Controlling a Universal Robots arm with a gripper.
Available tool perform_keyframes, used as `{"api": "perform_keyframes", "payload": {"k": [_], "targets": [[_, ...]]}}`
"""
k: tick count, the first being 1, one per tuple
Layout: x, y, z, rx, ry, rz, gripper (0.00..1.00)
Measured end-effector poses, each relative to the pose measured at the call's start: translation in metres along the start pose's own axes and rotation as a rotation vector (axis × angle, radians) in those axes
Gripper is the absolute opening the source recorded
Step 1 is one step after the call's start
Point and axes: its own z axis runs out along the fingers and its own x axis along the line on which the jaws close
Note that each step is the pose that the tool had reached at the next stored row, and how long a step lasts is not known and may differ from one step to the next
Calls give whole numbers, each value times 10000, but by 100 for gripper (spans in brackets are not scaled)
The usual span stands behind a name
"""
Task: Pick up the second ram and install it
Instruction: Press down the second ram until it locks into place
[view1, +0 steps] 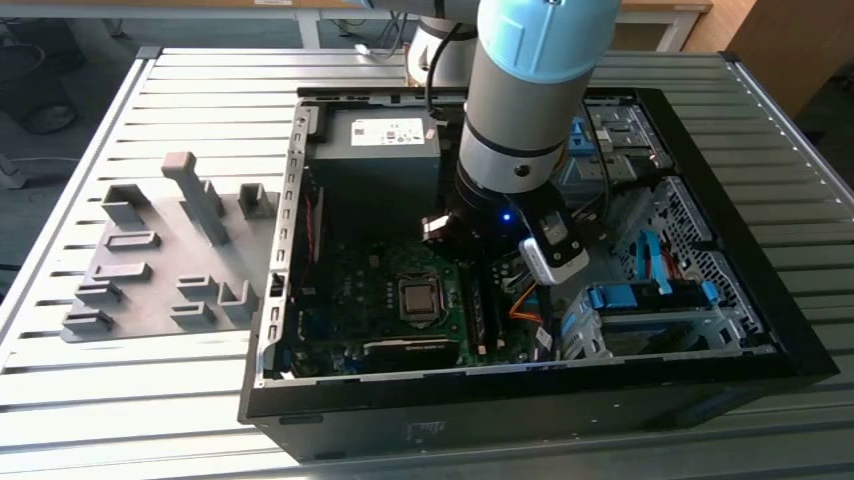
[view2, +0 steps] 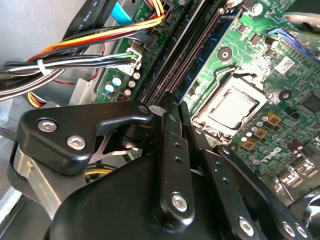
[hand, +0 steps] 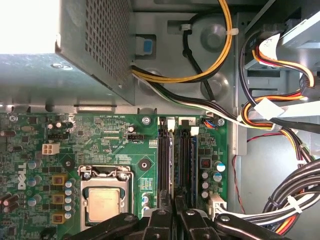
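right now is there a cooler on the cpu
No, the cpu sits bare in its socket in the first wrist view.

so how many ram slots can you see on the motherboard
2 long black slots in the first wrist view, side by side between the CPU socket and the board's cabled edge: one nearer the socket, one farther. The gripper covers their near ends.

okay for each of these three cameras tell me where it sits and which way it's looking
Exterior view: off the arm, above, looking down at the open case on the table; arm shows.
First wrist view: on the arm, facing down at the motherboard and slots; gripper links show.
Second wrist view: on the arm, slanted along the slots; gripper shows.
Both wrist views share the CPU socket.
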Motion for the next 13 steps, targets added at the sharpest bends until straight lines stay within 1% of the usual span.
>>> {"api": "perform_keyframes", "payload": {"k": [3,7,10,13], "targets": [[0,0,-3,4,2,0,14],[0,2,-54,3,18,0,14],[0,3,-65,-2,27,6,14],[0,4,-67,0,23,217,14]]}}
